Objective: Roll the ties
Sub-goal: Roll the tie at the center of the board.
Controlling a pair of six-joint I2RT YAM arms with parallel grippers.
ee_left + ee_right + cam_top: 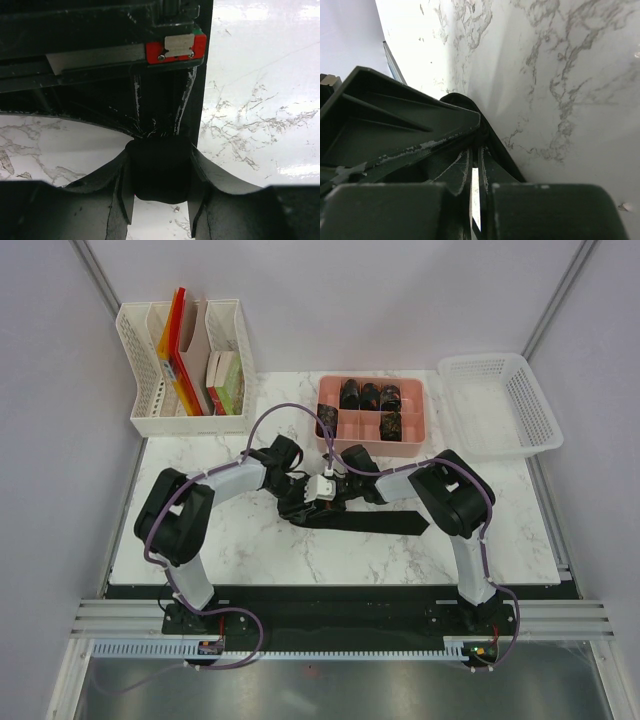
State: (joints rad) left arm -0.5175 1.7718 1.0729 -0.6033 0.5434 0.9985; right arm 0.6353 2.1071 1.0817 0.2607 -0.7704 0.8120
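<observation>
Left claw point(160, 161) clamps the tie point(386, 522) near the pink tray point(372, 449); right claw point(475, 150) narrow, hold unclear. Unequal pull may let fabric slip.

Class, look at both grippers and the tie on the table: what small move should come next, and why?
Probably rotate the left gripper a part-turn to wind on more of the tie: dark fabric is clamped in it, but a long flat strip lies unrolled on the table.
</observation>
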